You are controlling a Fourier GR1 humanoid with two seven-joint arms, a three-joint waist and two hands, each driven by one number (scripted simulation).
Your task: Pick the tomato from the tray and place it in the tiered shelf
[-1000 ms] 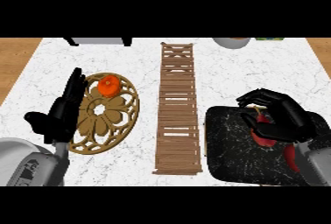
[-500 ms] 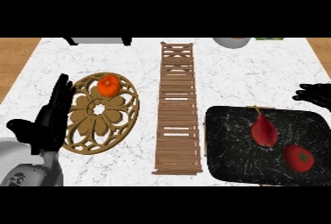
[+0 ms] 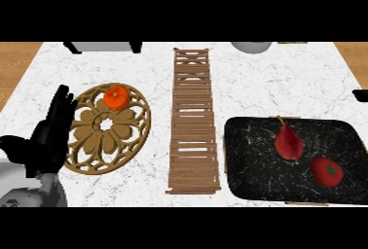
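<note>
— What is on the black tray (image 3: 244, 180)?

— Two things. The tomato (image 3: 329, 171) lies in its lower right part, red with a dark green star on top. Just beside it, up and to the left, lies a dark red pear (image 3: 288, 142) with its stem toward the tray's far edge. The two are near each other, though I cannot tell whether they touch.

— And the tiered shelf (image 3: 193, 121)?

— A long wooden slatted piece down the middle of the white marble surface (image 3: 287, 82), between the tray on the right and a round carved wooden trivet (image 3: 108, 129) on the left. Nothing rests on its slats.

— Anything on the trivet?

— An orange fruit (image 3: 116, 97) sits at its far rim.

— Where are the hands?

— The left hand (image 3: 49, 138) shows at the left edge, just beside the trivet, fingers straight and pointing up, thumb out to the side. It is wide and holds nothing; its fingertips seem to overlap the trivet's rim, but I cannot tell if they touch. Of the right hand (image 3: 360, 95) only a small black bit shows at the right edge, above the tray and well apart from the tomato. I cannot tell how it is held.

— What sits along the far edge?

— A grey object with dark legs (image 3: 104, 46) at the left, and part of a pale bowl (image 3: 251, 47) toward the right.
</note>
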